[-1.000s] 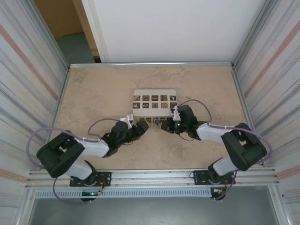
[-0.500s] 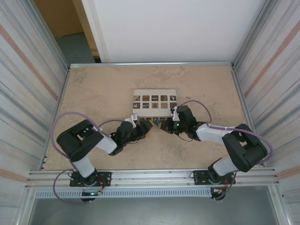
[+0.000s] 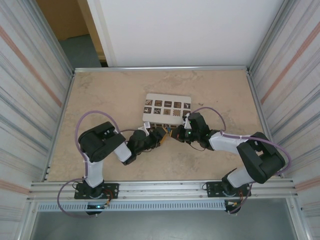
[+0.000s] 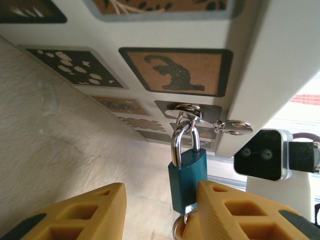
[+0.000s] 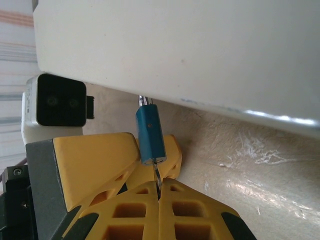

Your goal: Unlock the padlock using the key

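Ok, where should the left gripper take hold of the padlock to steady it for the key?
Grip the padlock by its teal body, not the thin shackle. The body hangs off the hasp between the open left gripper's fingers, so closing straight across its sides from this approach should do. Stay clear of its lower end, where the right gripper holds the key.
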